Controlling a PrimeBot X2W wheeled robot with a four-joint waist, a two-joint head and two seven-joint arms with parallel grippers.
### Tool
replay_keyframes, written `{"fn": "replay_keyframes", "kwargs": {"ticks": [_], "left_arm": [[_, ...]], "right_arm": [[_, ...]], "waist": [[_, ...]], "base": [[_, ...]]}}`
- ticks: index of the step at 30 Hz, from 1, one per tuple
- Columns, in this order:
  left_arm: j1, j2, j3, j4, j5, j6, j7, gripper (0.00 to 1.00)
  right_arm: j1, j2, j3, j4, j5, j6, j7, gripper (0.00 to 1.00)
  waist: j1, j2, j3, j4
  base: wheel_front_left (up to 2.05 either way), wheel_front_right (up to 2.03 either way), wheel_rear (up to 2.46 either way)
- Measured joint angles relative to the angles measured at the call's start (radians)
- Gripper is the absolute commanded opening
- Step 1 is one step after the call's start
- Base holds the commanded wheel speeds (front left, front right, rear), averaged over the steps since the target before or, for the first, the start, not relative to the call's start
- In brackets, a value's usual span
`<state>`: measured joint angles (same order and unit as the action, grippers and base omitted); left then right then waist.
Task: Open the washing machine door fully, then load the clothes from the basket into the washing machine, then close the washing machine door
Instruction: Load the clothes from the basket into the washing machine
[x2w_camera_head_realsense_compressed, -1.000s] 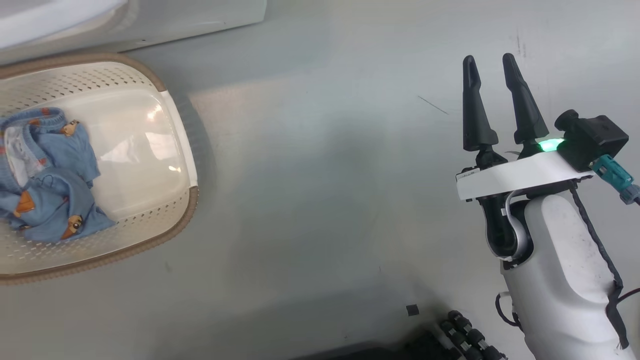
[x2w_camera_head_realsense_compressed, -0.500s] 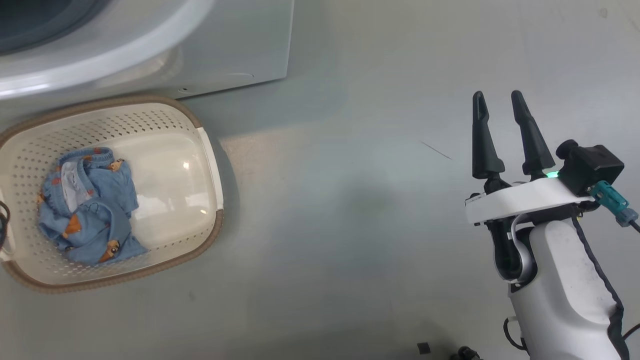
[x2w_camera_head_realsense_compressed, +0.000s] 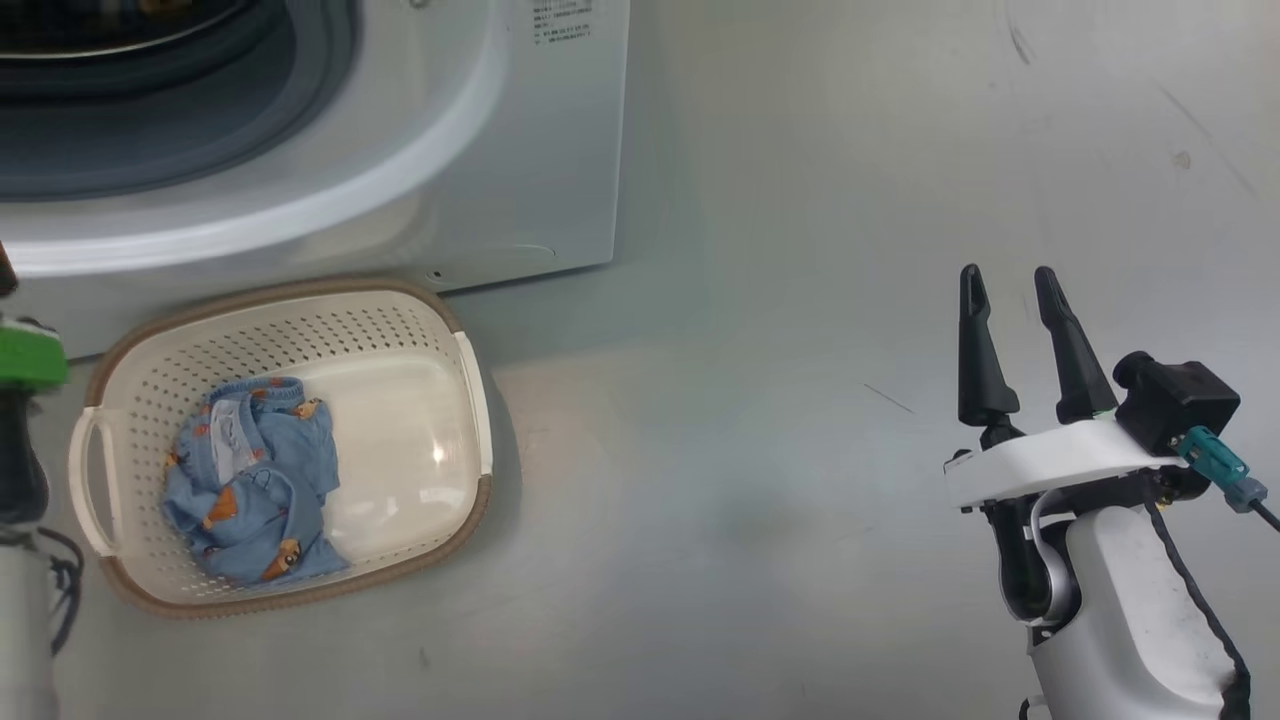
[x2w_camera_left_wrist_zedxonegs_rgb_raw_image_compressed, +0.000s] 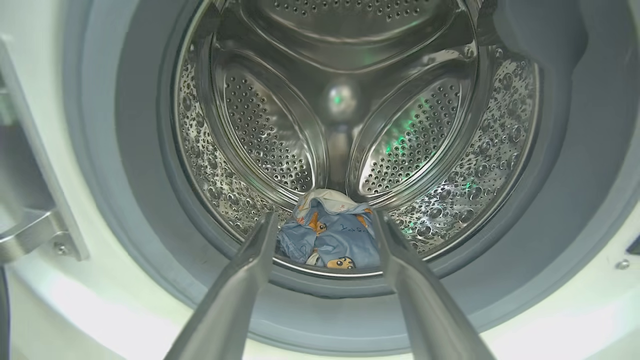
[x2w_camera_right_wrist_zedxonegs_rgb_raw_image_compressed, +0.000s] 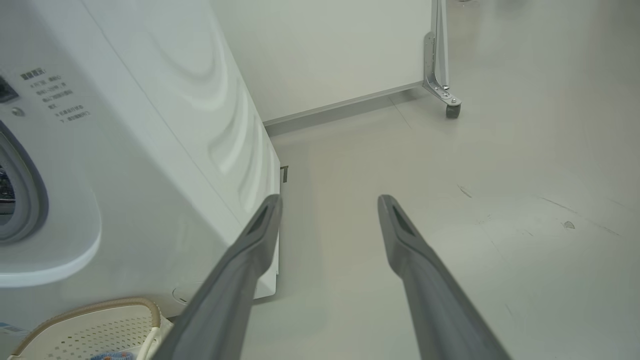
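Observation:
The washing machine (x2w_camera_head_realsense_compressed: 540, 130) stands at the upper left of the head view, its opening uncovered; the washing machine door is out of view. In the left wrist view my left gripper (x2w_camera_left_wrist_zedxonegs_rgb_raw_image_compressed: 324, 215) is open and empty, pointing into the steel drum (x2w_camera_left_wrist_zedxonegs_rgb_raw_image_compressed: 410, 145). A blue bear-print garment (x2w_camera_left_wrist_zedxonegs_rgb_raw_image_compressed: 330, 240) lies at the drum's front bottom. The basket (x2w_camera_head_realsense_compressed: 455, 500) sits on the floor before the machine with another blue bear-print garment (x2w_camera_head_realsense_compressed: 255, 480) in it. My right gripper (x2w_camera_head_realsense_compressed: 1005, 275) hangs open over bare floor, far right of the basket.
A grey gasket (x2w_camera_left_wrist_zedxonegs_rgb_raw_image_compressed: 135, 165) rings the drum, with a metal hinge bracket (x2w_camera_left_wrist_zedxonegs_rgb_raw_image_compressed: 30, 235) at its left. My left arm's wrist (x2w_camera_head_realsense_compressed: 25, 360) with a green mount shows at the left edge. A wheeled white panel (x2w_camera_right_wrist_zedxonegs_rgb_raw_image_compressed: 445, 95) stands behind the machine.
The head camera has moved, so the whole picture has shifted down and right: the washer front and my left wrist have come into view. Both grippers stay open.

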<state>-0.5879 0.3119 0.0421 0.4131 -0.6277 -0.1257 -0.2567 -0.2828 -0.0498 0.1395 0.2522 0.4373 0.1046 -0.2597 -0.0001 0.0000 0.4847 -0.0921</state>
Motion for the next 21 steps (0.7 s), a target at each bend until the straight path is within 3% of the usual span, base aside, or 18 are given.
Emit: {"fn": "replay_keyframes", "kwargs": {"ticks": [10,21], "left_arm": [[0.227,-0.096,0.075,-0.094,0.111,0.0,0.0,1.0],[0.461,-0.193,0.079,-0.17,0.223,0.0,0.0,1.0]], "right_arm": [[0.064,0.001,-0.011,0.013,-0.029,0.005,0.0,1.0],[0.137,-0.004,-0.012,0.015,-0.109,0.007,0.0,1.0]], "waist": [[0.0,0.0,-0.126,0.019],[0.0,0.0,-0.28,0.028]], "base": [[0.0,0.0,0.0],[0.0,0.0,0.0]]}}
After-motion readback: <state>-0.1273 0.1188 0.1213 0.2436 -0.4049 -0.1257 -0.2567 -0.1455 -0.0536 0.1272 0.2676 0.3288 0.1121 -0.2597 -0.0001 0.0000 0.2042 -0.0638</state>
